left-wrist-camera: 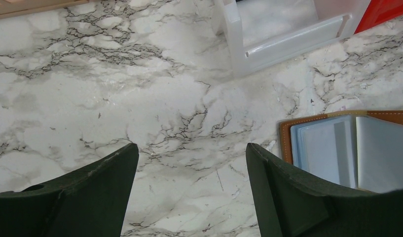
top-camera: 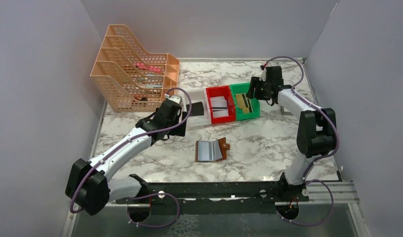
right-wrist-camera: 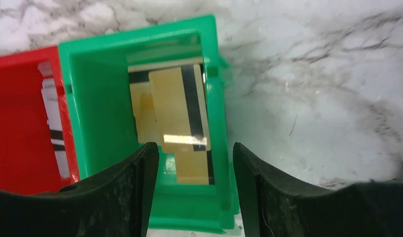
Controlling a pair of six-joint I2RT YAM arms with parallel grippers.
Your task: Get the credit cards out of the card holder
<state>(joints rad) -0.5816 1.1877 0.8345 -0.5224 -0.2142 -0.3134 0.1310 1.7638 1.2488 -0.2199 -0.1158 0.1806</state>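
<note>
Behind left claw (left-wrist-camera: 189,153), card holder (left-wrist-camera: 327,148) part-hidden.

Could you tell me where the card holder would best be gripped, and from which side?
The card holder lies open and flat, so probably only its brown flap with the tab, which looks slightly raised, offers an edge to pinch; come from above on the right arm's side.

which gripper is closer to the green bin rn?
Right. The right gripper hovers at the green bin, open above the gold cards. The left gripper is farther off, by the white bin.
</note>
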